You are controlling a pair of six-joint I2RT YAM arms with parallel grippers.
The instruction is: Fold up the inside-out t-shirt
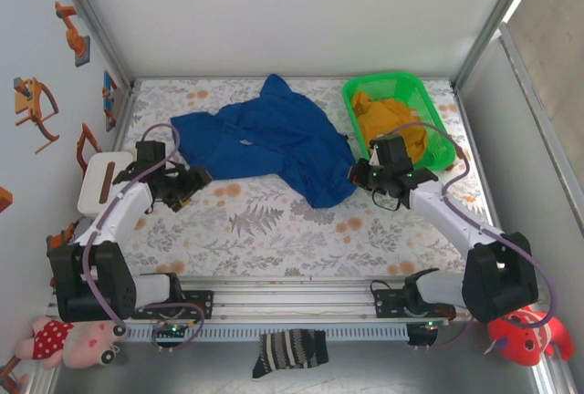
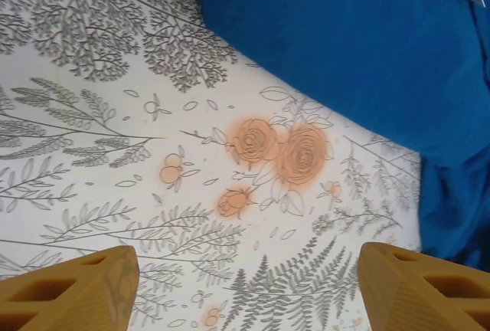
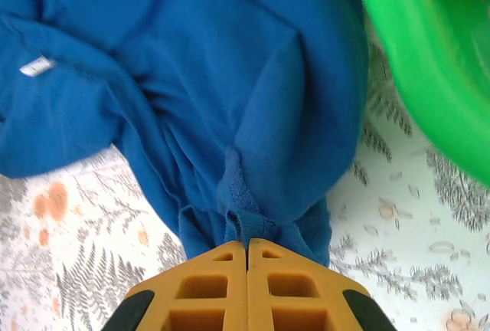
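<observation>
**Top view.** Inside-out t-shirt (image 1: 265,134): lies crumpled on the flowered table cover (image 1: 274,230), just left of the green basket (image 1: 383,77). Not spread flat, and hard to tell sleeves from hem. Mustard garment (image 1: 392,125): sits inside the basket. Right gripper (image 1: 358,175): sits at the shirt corner nearest the basket. Left gripper (image 1: 194,181): hangs by the shirt edge farthest from the basket.

**Left wrist.** Left gripper (image 2: 245,262): fingers spread wide, nothing between them, bare cover beneath. Blue shirt cloth (image 2: 344,47) just ahead, on the basket side, untouched.

**Right wrist.** Right gripper (image 3: 246,245): fingers pressed together, pinching a bunched fold of the blue shirt (image 3: 191,78). Basket rim (image 3: 413,63) just beside that fold. Small white label (image 3: 36,65) on the side of the cloth away from the basket.

**Risks, as judged.**
- Probably drags the whole heap rather than spreading it if pulled now, because the end far from the basket is free.
- Looks like several layers in the pinch, so may lift a twist along with the corner.
- Could catch the basket rim or shove the basket if drawn that way.
</observation>
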